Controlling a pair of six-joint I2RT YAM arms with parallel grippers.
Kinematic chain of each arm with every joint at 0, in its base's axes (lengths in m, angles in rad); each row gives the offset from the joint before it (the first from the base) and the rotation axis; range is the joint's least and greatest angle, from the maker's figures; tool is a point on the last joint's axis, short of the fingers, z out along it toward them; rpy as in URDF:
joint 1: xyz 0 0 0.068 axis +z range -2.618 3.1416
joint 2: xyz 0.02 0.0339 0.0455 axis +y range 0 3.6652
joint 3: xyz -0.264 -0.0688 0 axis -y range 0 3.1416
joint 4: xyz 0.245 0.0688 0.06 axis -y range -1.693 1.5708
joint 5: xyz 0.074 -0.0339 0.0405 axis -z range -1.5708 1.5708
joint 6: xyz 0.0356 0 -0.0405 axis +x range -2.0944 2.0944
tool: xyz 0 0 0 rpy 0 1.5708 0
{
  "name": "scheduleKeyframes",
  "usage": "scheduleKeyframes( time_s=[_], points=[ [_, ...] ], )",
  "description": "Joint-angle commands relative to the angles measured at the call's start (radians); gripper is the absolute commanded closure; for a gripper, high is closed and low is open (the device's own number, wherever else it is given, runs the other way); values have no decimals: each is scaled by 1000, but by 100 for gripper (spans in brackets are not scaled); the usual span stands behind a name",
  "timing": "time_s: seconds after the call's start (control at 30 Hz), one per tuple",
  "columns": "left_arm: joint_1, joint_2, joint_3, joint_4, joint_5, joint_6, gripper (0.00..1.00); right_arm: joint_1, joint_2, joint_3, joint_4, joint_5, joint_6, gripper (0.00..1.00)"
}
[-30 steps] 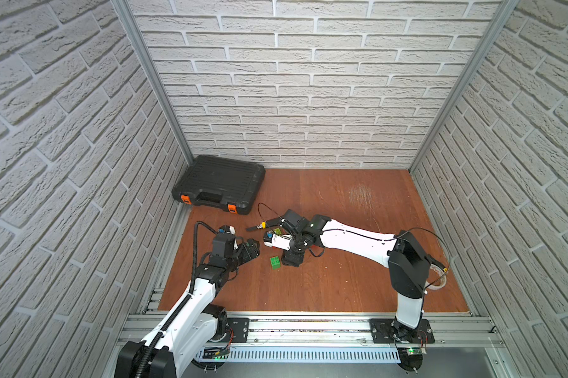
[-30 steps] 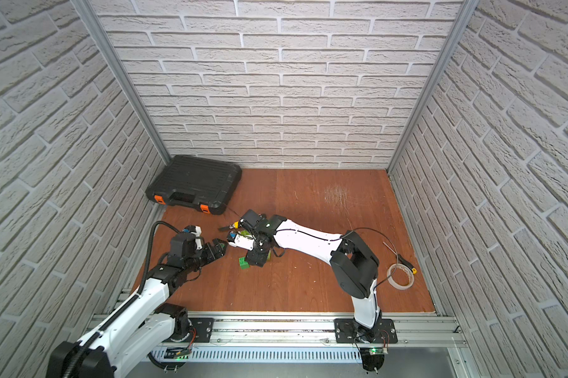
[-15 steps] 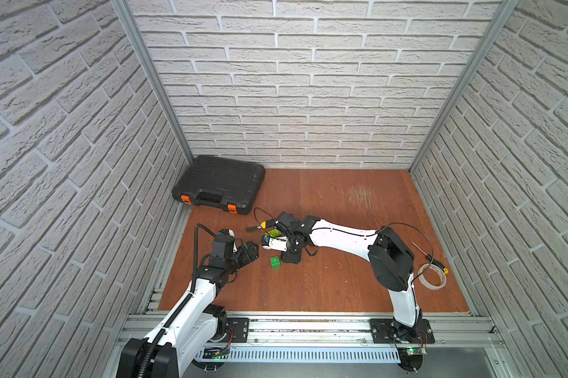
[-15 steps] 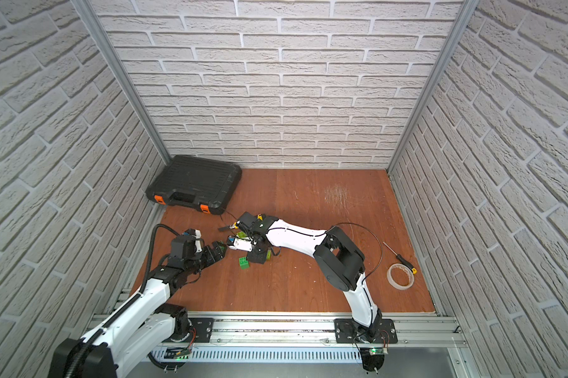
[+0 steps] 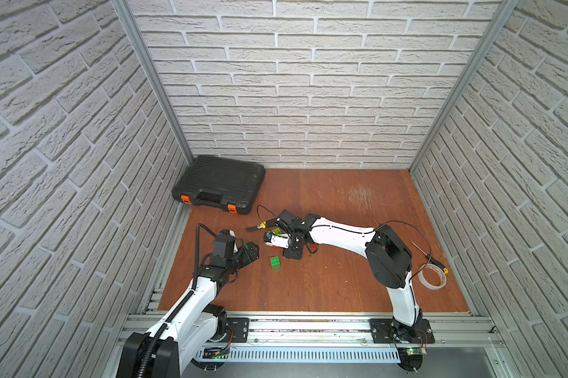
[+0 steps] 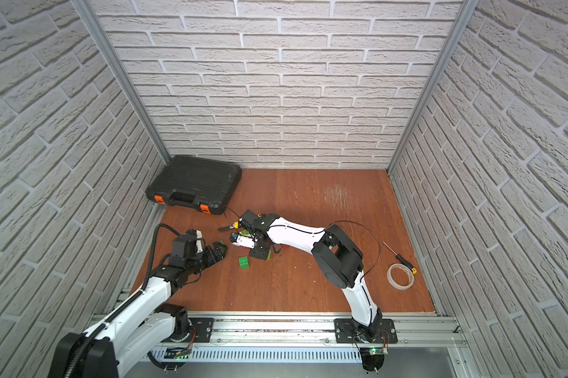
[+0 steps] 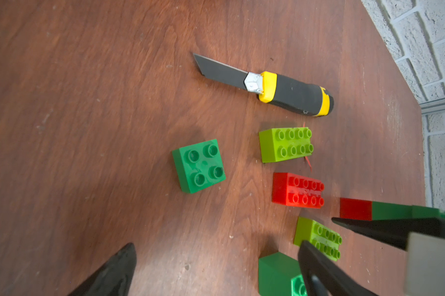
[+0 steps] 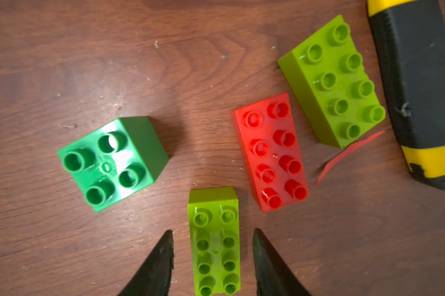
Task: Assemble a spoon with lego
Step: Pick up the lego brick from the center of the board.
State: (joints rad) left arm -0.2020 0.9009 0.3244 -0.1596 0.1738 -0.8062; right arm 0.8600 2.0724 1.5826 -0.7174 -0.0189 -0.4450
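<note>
My right gripper hangs low over the table, left of its middle. Its jaws are part way apart, and 1 lime oblong brick lies lengthwise between them. A thin strip of bare wood shows on each side of that brick, so my fingers flank it and do not pinch it.

A red oblong brick lies near it, and just beside the red brick lies a 2nd lime oblong brick. The red brick sits between the 2 lime ones, and all 3 lie studs up. At the far left of this cluster lies a black-and-yellow utility knife, blade out, its handle just beside the 2nd lime brick.

A green square brick stands alone, studs up, between my 2 grippers and a little nearer than both.

My left gripper sits low at the left of the table, jaws spread wide and pinching nothing. A dark green brick lies close by 1 of its fingers; I cannot tell whether they touch.

Of the spoon I see only a strip of joined bricks, red at 1 end and green behind it. It lies just right of my right gripper, under that arm, and the rest is hidden.
</note>
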Motion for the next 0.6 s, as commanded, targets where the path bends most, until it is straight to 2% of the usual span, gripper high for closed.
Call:
scheduleKeyframes(
  time_s=[0.0,0.27,0.43,0.57],
  points=[
    [9,7,-13,31,10,2,2,-9,24,27,12,1,2,52],
    [9,9,-13,32,11,4,2,-12,54,40,-21,-54,-2,55],
    [9,7,-15,32,10,4,2,-11,72,45,-33,-40,2,59],
    [9,3,-12,26,11,6,2,-12,68,51,-35,-41,9,71]
  ],
)
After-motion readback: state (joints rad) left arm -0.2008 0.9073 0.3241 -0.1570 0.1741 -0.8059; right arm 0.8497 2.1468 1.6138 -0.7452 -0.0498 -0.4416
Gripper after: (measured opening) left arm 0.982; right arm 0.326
